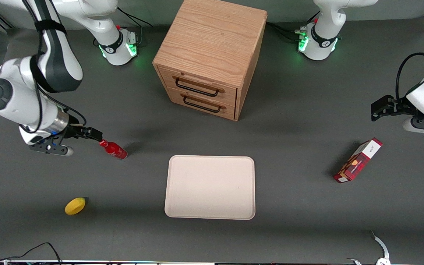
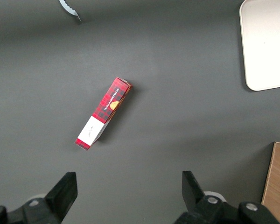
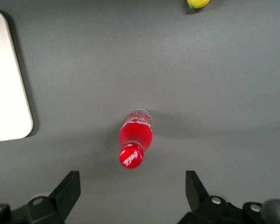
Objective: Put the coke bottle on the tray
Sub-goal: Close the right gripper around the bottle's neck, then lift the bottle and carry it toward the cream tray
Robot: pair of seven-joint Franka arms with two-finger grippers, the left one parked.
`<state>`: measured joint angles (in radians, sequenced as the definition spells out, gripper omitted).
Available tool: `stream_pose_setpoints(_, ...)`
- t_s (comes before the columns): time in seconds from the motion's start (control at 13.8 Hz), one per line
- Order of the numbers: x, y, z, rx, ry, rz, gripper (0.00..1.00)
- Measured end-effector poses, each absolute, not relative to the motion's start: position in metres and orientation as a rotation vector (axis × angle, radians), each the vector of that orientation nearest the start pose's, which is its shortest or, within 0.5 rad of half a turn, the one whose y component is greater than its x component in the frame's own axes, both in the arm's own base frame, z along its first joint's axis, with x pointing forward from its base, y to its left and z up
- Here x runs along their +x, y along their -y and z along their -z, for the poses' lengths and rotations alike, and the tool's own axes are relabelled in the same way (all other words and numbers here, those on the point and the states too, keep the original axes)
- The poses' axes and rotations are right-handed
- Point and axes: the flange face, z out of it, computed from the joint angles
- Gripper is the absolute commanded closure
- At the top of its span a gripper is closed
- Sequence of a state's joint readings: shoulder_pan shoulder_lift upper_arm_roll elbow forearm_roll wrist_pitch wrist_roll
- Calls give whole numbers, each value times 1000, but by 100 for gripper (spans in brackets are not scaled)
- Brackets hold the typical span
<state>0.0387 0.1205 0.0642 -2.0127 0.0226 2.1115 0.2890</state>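
The coke bottle [image 1: 113, 149], small, glossy red with a red cap, stands on the dark table toward the working arm's end. The right wrist view looks down on its cap and white lettering [image 3: 135, 137]. My right gripper [image 1: 93, 135] hovers above the table beside the bottle's cap. It is open and empty [image 3: 132, 193], with its jaws spread wide and the bottle just ahead of the fingertips, not between them. The cream tray [image 1: 210, 187] lies flat and bare mid-table, apart from the bottle. Its edge shows in the right wrist view [image 3: 7, 84].
A wooden two-drawer cabinet [image 1: 212, 55] stands farther from the front camera than the tray. A yellow lemon [image 1: 75, 205] lies nearer the camera than the bottle. A red-and-white box [image 1: 358, 161] lies toward the parked arm's end.
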Motion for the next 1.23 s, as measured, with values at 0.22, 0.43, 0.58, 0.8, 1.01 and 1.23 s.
stream_pose_setpoints(0.22, 563, -60, -363, -3097, -318, 10, 0)
stream_pose_setpoints(0.43, 558, -61, -341, -3091, -321, 50, 0)
stream_pose_setpoints(0.58, 557, -61, -328, -3089, -323, 57, 21)
stream_pose_setpoints(0.8, 558, -61, -320, -3086, -324, 69, 91)
stream_pose_setpoints(1.01, 557, -63, -320, -3086, -319, 69, 100)
stream_pose_setpoints(1.23, 557, -64, -320, -3086, -316, 72, 100)
